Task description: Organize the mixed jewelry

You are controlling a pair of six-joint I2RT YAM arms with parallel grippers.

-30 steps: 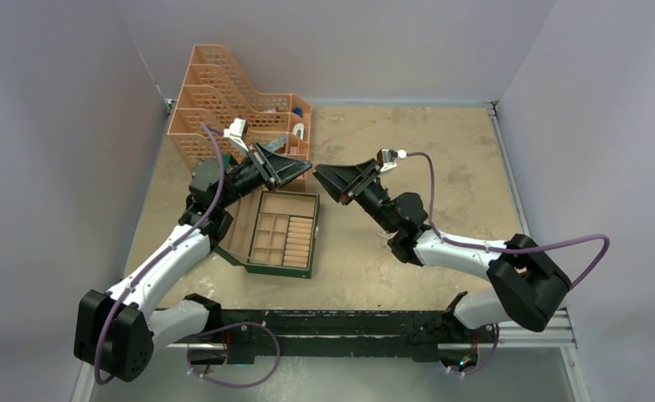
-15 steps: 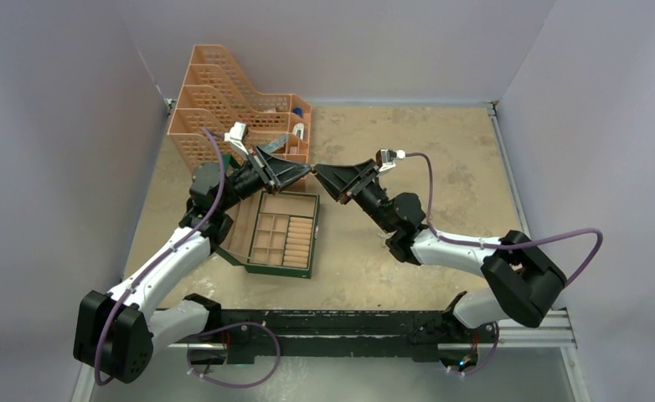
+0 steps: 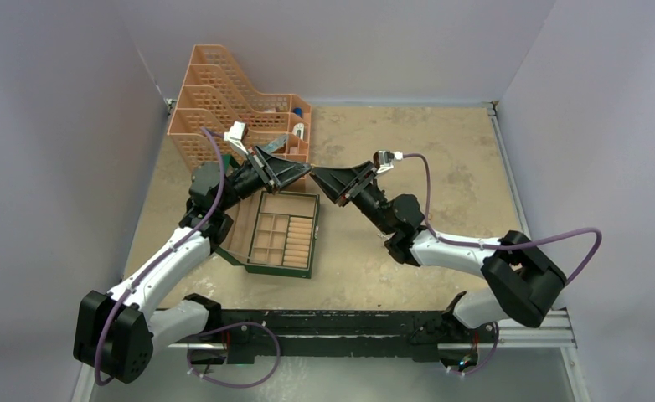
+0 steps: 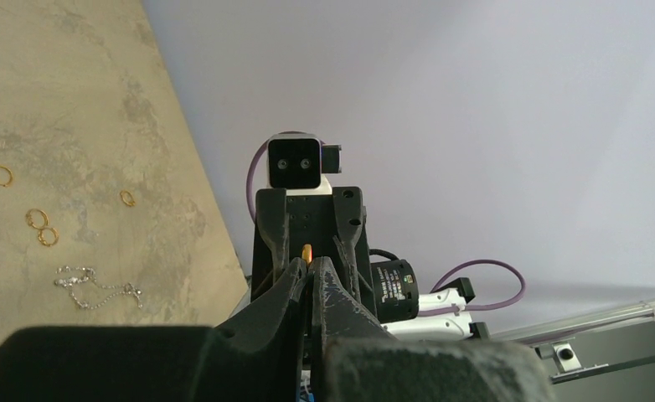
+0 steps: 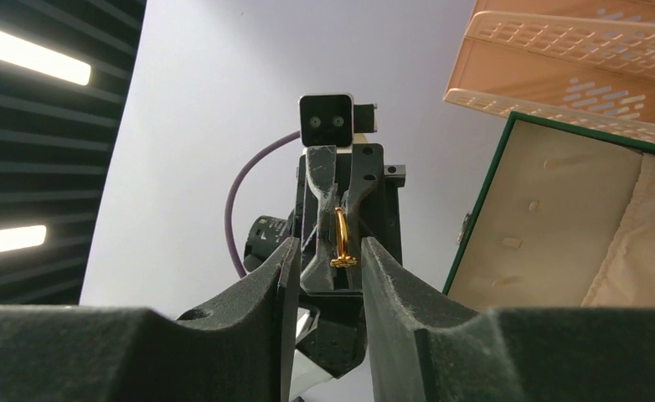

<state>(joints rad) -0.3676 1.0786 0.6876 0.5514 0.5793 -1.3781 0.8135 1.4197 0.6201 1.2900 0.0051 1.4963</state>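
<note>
My left gripper (image 3: 301,172) is raised above the table and shut on a thin gold ring (image 4: 306,251). The right wrist view shows the ring (image 5: 339,239) edge-on between the left fingertips. My right gripper (image 3: 322,177) is open and faces the left one tip to tip, its jaws standing either side of the ring. More gold rings (image 4: 36,218) and a silvery chain (image 4: 98,283) lie loose on the tan table. The open green box (image 3: 274,230), with small compartments, sits below the left gripper.
A stack of orange mesh trays (image 3: 224,100) holding small items stands at the back left, close behind the left gripper. The green box's padded lid (image 5: 559,226) stands open. Grey walls close in the table on three sides.
My right gripper has moved left, closing the gap to the left gripper's tips. The left gripper has stayed in place and still holds the ring.
</note>
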